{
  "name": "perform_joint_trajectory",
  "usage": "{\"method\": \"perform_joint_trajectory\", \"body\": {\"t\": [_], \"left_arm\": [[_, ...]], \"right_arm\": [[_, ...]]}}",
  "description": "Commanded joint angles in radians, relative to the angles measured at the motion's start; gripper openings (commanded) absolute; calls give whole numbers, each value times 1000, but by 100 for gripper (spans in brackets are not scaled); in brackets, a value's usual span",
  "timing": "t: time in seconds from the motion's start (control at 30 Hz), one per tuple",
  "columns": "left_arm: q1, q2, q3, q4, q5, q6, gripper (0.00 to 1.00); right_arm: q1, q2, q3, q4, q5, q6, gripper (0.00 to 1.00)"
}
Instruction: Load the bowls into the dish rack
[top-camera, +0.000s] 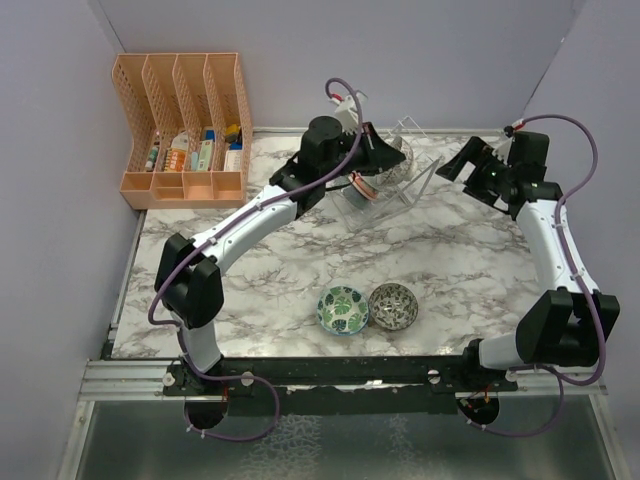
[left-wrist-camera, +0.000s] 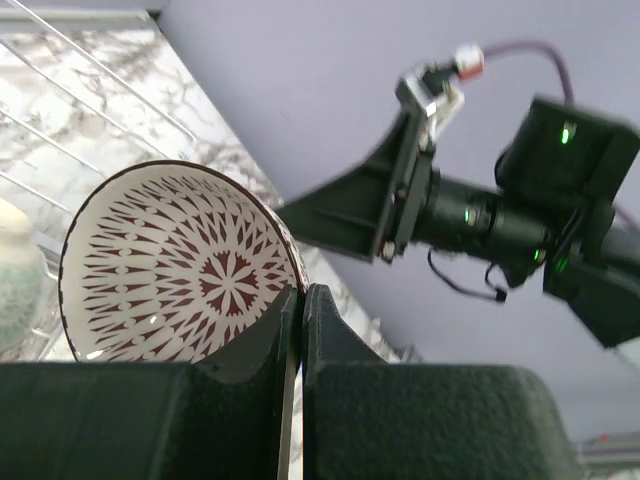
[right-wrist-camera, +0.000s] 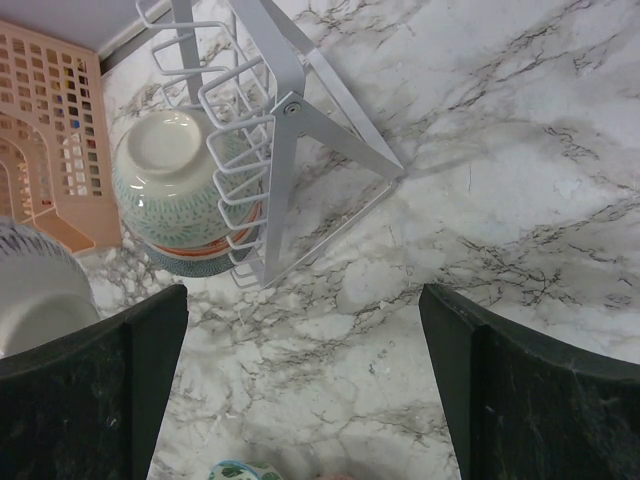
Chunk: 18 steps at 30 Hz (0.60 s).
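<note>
We judge the step in hand to be placing another bowl. The left jaws are pressed together on the rim of the red-patterned bowl (left-wrist-camera: 180, 270), holding it on edge in the air well above the dish rack (top-camera: 405, 165), which stands at 12 o'clock on the desk (top-camera: 480, 260). A pale bowl (right-wrist-camera: 175, 185) lies among the rack's wires. The next move calls for easing the held bowl into a free slot beside it, tilted to match the wires, before letting go. The teal bowl (top-camera: 343, 309) and brown-grey bowl (top-camera: 393, 306) wait side by side at 6 o'clock, well apart from the rack. The left arm (top-camera: 250, 225) stretches from 7 o'clock towards 12, its wrist rolled over. The right arm (top-camera: 555, 240) bends up from 5 o'clock, with its jaws spread wide and empty at the rack's 3 o'clock.
</note>
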Motion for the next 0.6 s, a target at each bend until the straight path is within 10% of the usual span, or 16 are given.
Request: {"method": "perform_joint_trajectory", "body": {"t": [0.0, 0.57], "left_arm": [[46, -33, 9, 339, -47, -200, 0], [91, 87, -99, 732, -311, -602, 0]], "right_arm": [[-7, -4, 48, -40, 2, -13, 100], [-7, 31, 79, -92, 8, -40, 100]]}}
